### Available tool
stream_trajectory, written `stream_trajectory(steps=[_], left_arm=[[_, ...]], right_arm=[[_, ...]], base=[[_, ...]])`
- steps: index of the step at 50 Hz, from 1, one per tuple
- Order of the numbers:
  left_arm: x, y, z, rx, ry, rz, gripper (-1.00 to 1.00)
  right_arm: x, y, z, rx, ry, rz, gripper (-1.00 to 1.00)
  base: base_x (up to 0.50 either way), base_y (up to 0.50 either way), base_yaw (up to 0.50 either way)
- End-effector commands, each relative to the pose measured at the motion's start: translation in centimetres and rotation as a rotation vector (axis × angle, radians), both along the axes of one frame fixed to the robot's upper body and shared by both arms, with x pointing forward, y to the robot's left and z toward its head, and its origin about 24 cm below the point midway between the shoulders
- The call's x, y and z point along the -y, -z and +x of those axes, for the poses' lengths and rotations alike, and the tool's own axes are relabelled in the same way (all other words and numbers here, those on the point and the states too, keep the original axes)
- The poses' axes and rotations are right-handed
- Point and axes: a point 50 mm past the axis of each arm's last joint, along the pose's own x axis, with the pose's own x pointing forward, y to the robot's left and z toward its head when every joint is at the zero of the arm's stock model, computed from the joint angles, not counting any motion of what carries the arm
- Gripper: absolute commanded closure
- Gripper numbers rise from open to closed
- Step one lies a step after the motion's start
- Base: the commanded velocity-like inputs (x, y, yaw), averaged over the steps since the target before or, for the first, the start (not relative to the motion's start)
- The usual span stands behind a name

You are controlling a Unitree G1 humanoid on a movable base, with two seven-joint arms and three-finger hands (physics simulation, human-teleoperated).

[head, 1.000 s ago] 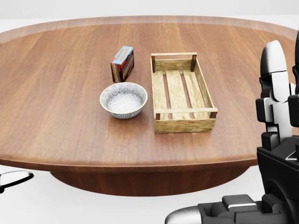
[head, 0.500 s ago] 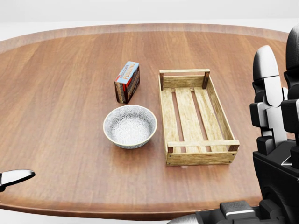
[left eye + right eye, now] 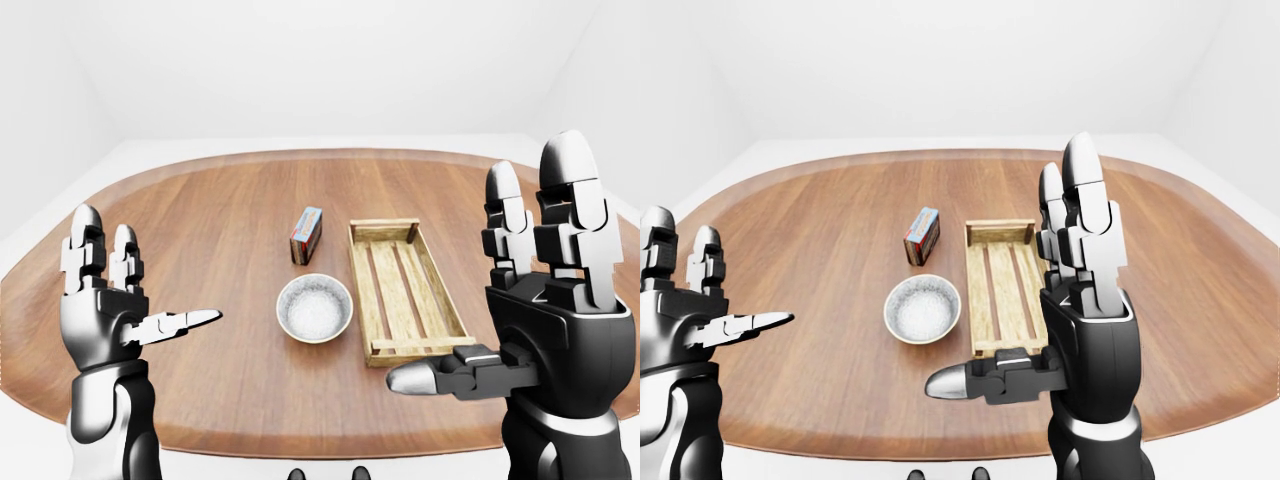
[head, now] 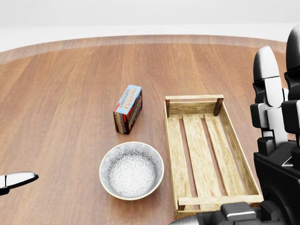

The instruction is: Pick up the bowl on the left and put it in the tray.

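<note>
Left-eye view: a round wooden table (image 3: pixel 200 250) fills the middle of a white room; near its centre sits a patterned bowl (image 3: pixel 314 308), upright and untouched; just beside it at three o'clock lies a slatted wooden tray (image 3: pixel 404 292), long side running up the view, with a narrow gap between the two; at twelve o'clock from the bowl stands a small pudding box (image 3: pixel 306 235), apart from both. The left hand (image 3: pixel 105 305) is raised at the view's nine o'clock edge, fingers spread upright and thumb pointing inward, holding nothing; the right hand (image 3: pixel 545 300) is raised at three o'clock, fingers straight up, thumb stretched toward the centre, also holding nothing.

Head view: the bowl (image 4: pixel 131 170) lies at six o'clock of the picture, the tray (image 4: pixel 206 150) touching nothing at its right, the box (image 4: pixel 128 108) at the bowl's twelve o'clock; only a thumb tip of the left hand shows at the lower left edge.

Right-eye view: the right hand (image 3: pixel 1080 300) partly covers the tray (image 3: pixel 1000 285); both hands hang well apart from the bowl (image 3: pixel 923 308).
</note>
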Motion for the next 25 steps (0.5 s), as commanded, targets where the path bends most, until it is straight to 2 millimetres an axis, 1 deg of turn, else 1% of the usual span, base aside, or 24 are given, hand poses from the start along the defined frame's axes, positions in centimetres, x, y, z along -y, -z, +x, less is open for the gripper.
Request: stream_trajectory(steps=[1, 2, 5, 25], left_arm=[[-0.02, -1.93, -0.47, 0.086, -0.011, 0.015, -1.00], [-0.02, -2.43, -0.60, 0.109, -0.014, 0.019, -1.00], [0.00, -2.69, -0.66, 0.121, -0.015, 0.021, -1.00], [-0.23, -2.76, -0.75, 0.126, -0.020, 0.020, -1.00]], right_arm=[[0.07, -0.06, 0.02, 0.004, 0.003, -0.004, -1.00], [0.08, -0.06, 0.02, 0.004, 0.004, -0.005, -1.00], [0.12, -0.08, 0.03, 0.005, 0.007, -0.006, -1.00], [0.32, -0.09, 0.03, 0.006, 0.023, 0.007, -1.00]], base=[[0.50, 0.03, 0.00], [0.50, 0.02, 0.00], [0.50, 0.03, 0.00], [0.50, 0.03, 0.00]])
